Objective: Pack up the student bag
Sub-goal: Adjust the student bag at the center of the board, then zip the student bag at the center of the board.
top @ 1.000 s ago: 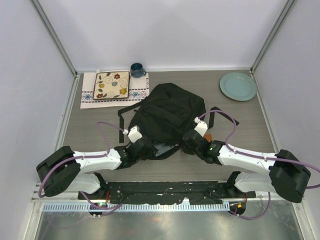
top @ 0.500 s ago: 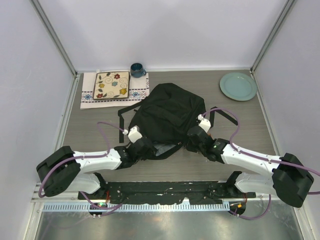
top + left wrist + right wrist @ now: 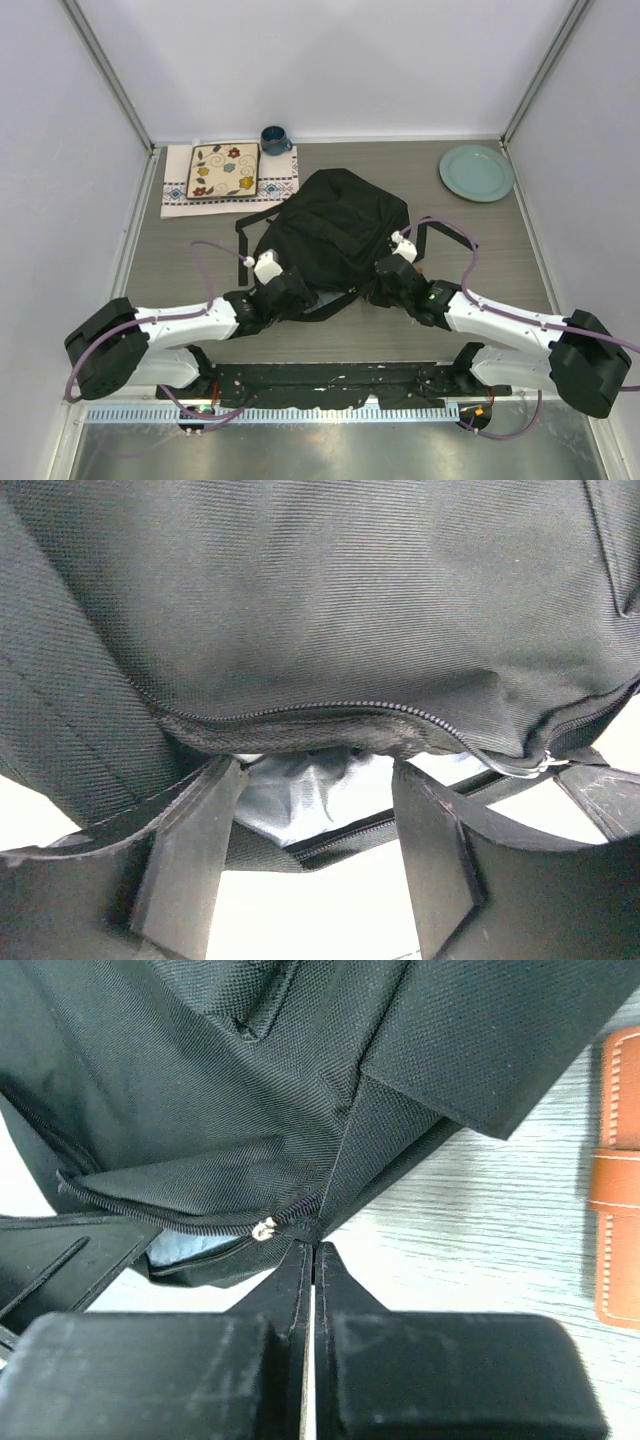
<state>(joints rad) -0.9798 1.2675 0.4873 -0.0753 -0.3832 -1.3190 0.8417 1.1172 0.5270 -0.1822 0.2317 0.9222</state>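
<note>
Subject: student bag (image 3: pixel 335 232), large soft black woven-fabric backpack, rounded, lying at centre of grey wood-grain table (image 3: pixel 520 240), straps trailing. Contents hidden; only a strip of pale smooth lining (image 3: pixel 300 795) shows under part-open zip on near edge. At that opening, left fingers (image 3: pixel 190 860) apart, flanking lining. At zip end, right fingers (image 3: pixel 345 1285) pressed together; pinched fabric not determinable. Tan stitched leather item (image 3: pixel 620 1180) beside bag, cut off, unidentified. Far edge: round pale-green plate (image 3: pixel 476 172), floral square tray (image 3: pixel 223 170) on embroidered cloth (image 3: pixel 280 185), dark-blue mug (image 3: pixel 273 139).

Soft black student bag (image 3: pixel 335 225), slumped at centre of table (image 3: pixel 480 250), straps splayed, near zipper gaping
</note>
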